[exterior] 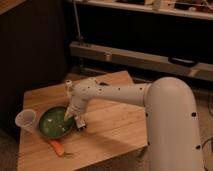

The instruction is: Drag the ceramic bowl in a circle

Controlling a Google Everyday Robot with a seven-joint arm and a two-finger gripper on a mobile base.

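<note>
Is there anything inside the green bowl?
Empty: the ceramic bowl shows only bare green inside. The end effector sits at its rim, opposite the cup.

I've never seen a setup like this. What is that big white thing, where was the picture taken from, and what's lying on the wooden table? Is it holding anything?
The big white shape is a robot arm. It is the single jointed arm of a mobile robot, and it reaches from the lower right across a small wooden table. There is only one view. It looks down on the table from past the arm's thick near end, but where the camera is mounted I cannot say. At the arm's tip is the gripper, the part that grasps. It is down at the right rim of the ceramic bowl, which is shallow, round and green. Whether it clamps the rim or only rests against it cannot be told. Just left of the bowl stands a small translucent cup. Nearer the table's front edge lies a small orange thing, perhaps a carrot.
</note>
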